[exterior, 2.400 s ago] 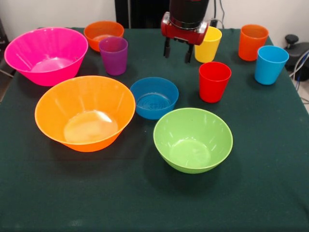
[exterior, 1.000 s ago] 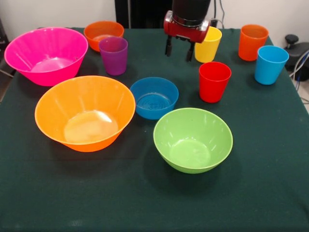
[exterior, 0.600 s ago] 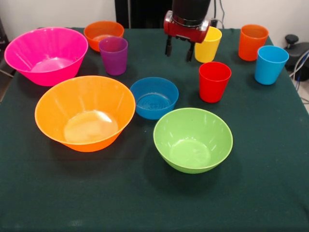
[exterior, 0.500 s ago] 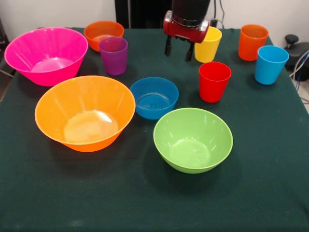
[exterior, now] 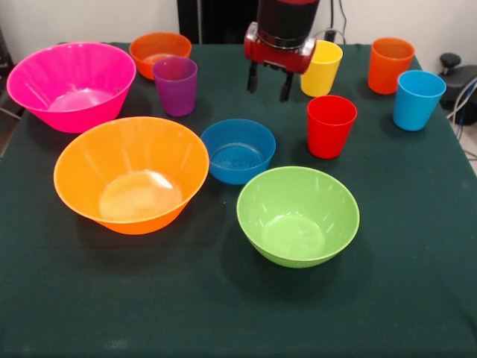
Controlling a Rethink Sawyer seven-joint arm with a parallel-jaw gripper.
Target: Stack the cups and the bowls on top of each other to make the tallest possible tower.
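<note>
— Dark green cloth is covering the table [exterior: 67, 298], white wall behind. Reading left to right?

— Yes. Item one: pink bowl [exterior: 71, 86], large, sitting upright at the far left. Item two: large orange bowl [exterior: 131, 175], just in front of it, upright. Item three: small orange bowl [exterior: 159, 53], at the back, with the purple cup [exterior: 176, 86] standing just before it.

— And the middle?

— Small blue bowl [exterior: 238, 151], lying just beside the large orange one. Green bowl [exterior: 298, 215], medium, nearer the front. Gripper [exterior: 268, 83] is hanging above the cloth behind the blue bowl, fingers spread, holding nothing.

— Right side?

— Yellow cup [exterior: 320, 68] just beside the gripper; red cup [exterior: 331, 126] in front of that; orange cup [exterior: 390, 66] and light blue cup [exterior: 418, 100] standing at the far right.

— Any tower yet?

— None; every piece is standing apart, so stacking looks not yet begun. The relation that matters, I'd guess: the blue bowl is sitting nearly straight toward the camera from the gripper, slightly to its left, mouth up, though the yellow cup is closer.
</note>
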